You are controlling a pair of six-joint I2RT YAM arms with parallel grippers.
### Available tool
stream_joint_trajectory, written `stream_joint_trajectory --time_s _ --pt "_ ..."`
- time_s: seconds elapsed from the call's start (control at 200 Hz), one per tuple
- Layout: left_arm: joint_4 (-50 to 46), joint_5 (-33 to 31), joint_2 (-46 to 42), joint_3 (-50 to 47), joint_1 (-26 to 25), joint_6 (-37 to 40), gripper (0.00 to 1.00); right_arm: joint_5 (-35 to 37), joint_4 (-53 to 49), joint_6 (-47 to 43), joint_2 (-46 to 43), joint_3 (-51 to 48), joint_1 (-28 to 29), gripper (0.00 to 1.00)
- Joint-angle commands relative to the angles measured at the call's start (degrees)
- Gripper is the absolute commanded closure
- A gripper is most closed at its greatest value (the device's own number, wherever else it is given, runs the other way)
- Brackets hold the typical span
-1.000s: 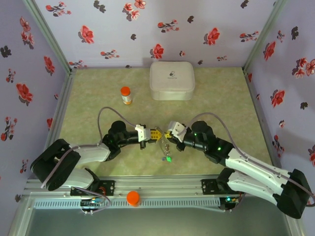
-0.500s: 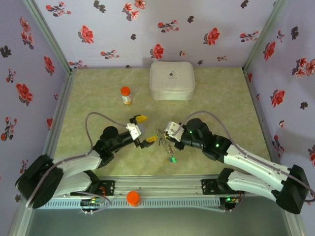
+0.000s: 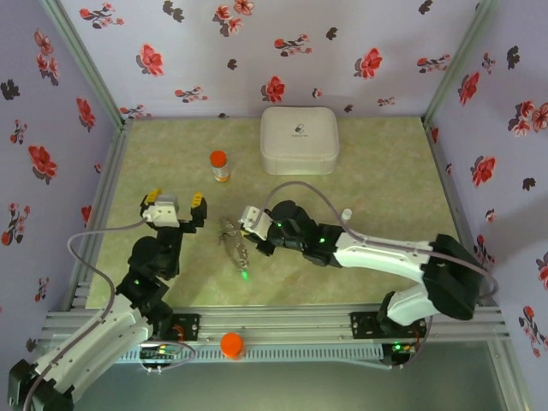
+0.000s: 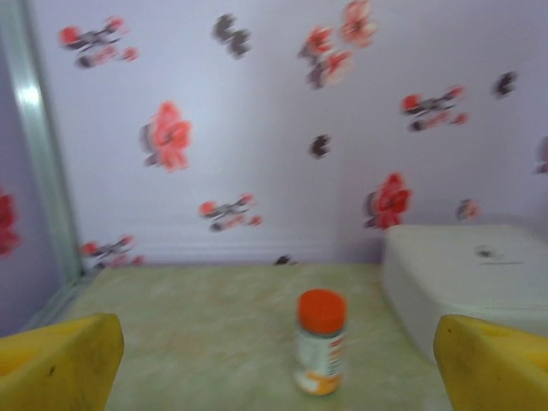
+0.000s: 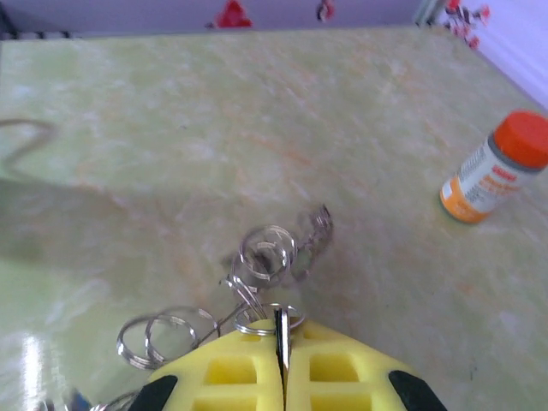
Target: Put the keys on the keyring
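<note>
The thin grey metal keyring is pinched edge-on between the closed yellow ribbed plastic fingers of the right gripper, near the middle of the table and slightly left. A loose tangle of small silver keys and coiled wire loops spreads from it just above or on the surface; I cannot tell which. In the top view the bundle trails toward the near edge and ends in a small green plastic tag.

The left gripper holds nothing, its yellow fingertips spread wide, well apart from the ring.

Farther back stands a small upright bottle with an orange cap and an orange-and-white label. Beyond it sits a white rounded-square box with its lid shut, so its contents are hidden.

The table is a mottled pale green, slightly glossy. It is walled by lilac panels printed with red and dark flowers, joined by aluminium posts.
</note>
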Motion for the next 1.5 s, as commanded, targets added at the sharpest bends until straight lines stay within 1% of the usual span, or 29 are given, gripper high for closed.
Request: stream_joint_trajectory --time_s 0.0,0.05,0.235,0.3,0.375,0.39,0.46,0.54,0.605,0.665,0.695,0.73,0.8,0.85,0.895,0.93,0.95,0.98,1.08,1.11,1.185,1.205,1.24,1.265,1.325,1.37,1.39,1.46,1.495 --pt "-4.3 -9.1 1.3 3.3 1.9 -4.9 0.07 5.3 2.5 2.8 3.1 -0.1 -1.7 1.00" --pt "-5.4 -8.5 2.6 3.6 2.7 -6.3 0.07 6.1 -0.9 1.3 3.4 -1.0 -2.5 1.00" --pt "-6.1 -5.6 8.5 3.2 5.6 -8.7 0.06 14.5 -16.9 -9.0 3.2 -2.4 -2.8 1.00" --pt "-6.0 -4.4 10.7 2.9 7.1 -9.6 0.05 17.1 -21.3 -12.2 3.5 -2.7 -2.8 0.94" --pt "-6.2 -3.0 13.1 2.6 8.9 -10.5 0.05 19.6 -26.9 -15.8 4.5 -2.5 -2.7 0.82" --pt "-6.2 -2.8 13.7 2.6 9.2 -10.5 0.05 20.5 -28.3 -16.4 4.8 -2.3 -2.7 0.78" --pt "-6.3 -2.2 15.5 2.2 10.7 -10.4 0.03 22.8 -31.2 -17.7 4.9 -2.2 -3.1 0.69" --pt "-7.5 -1.0 17.1 2.3 13.2 -10.8 0.01 22.8 -32.1 -17.3 2.7 -2.6 -4.8 0.63" --pt "-8.2 -0.1 18.0 2.5 15.5 -10.8 0.00 19.6 -30.9 -13.8 -1.2 -3.2 -7.8 0.60" --pt "-9.9 2.2 18.1 3.3 18.3 -10.6 0.00 14.1 -26.8 -6.9 -6.7 -4.9 -12.8 0.56" --pt "-10.3 2.3 18.1 3.5 19.3 -10.1 0.00 11.6 -22.8 -3.0 -10.0 -6.8 -15.6 0.53" --pt "-10.9 2.2 17.9 3.9 20.2 -9.5 0.00 10.6 -17.4 1.9 -13.6 -9.5 -18.9 0.48" --pt "-11.4 2.7 17.1 4.0 22.4 -8.4 0.00 13.4 -7.9 8.5 -19.7 -15.3 -23.5 0.41" --pt "-10.1 3.1 17.3 3.1 24.4 -7.6 0.00 17.2 -4.6 10.9 -22.0 -17.6 -26.4 0.38" --pt "-8.0 3.7 18.4 2.0 26.3 -7.6 0.00 20.8 -2.5 11.1 -22.8 -19.2 -28.8 0.38" --pt "-5.7 4.3 19.5 -0.2 27.6 -7.8 0.00 22.8 -0.9 10.5 -22.6 -20.0 -30.7 0.37" --pt "-3.8 4.6 20.4 -1.0 28.0 -7.8 0.00 25.5 0.5 10.3 -22.4 -20.7 -31.6 0.38" --pt "-0.8 5.0 21.8 -2.2 28.6 -7.4 0.00 27.4 3.1 9.6 -21.9 -22.0 -33.4 0.38" --pt "11.9 6.2 28.3 -6.4 28.9 -4.2 0.00 29.5 18.1 6.5 -18.4 -27.8 -38.6 0.38" --pt "17.2 6.3 30.8 -7.2 29.2 -3.3 0.00 28.4 22.4 6.8 -17.2 -29.7 -40.3 0.38" --pt "24.5 7.8 35.0 -7.9 29.4 -0.4 0.00 23.7 32.5 10.1 -13.0 -33.2 -45.2 0.38" --pt "26.6 7.8 36.1 -8.0 29.6 -0.3 0.00 21.4 35.2 11.2 -11.7 -34.2 -46.3 0.38" --pt "30.0 8.1 38.3 -8.2 30.0 -0.4 0.00 19.6 40.7 11.6 -9.4 -35.4 -47.5 0.37" --pt "31.9 8.3 40.1 -8.1 30.5 -0.5 0.00 19.3 43.4 10.2 -7.9 -35.9 -47.6 0.37" --pt "37.2 9.0 44.2 -7.8 31.0 0.1 0.00 18.1 47.2 8.6 -4.4 -35.5 -48.5 0.37" --pt "39.8 9.4 47.2 -6.6 31.4 0.4 0.00 18.3 45.5 9.7 -2.5 -34.0 -49.4 0.37" --pt "39.6 9.7 48.2 -6.1 31.7 -1.1 0.00 17.3 46.2 10.2 -1.6 -33.9 -50.0 0.37" --pt "40.7 14.5 53.2 -4.3 32.5 -1.4 0.00 16.7 49.1 12.5 -1.0 -35.0 -51.9 0.37" --pt "43.2 16.9 56.7 -3.8 32.6 -0.5 0.00 14.4 49.8 13.7 -0.7 -35.6 -53.6 0.37"
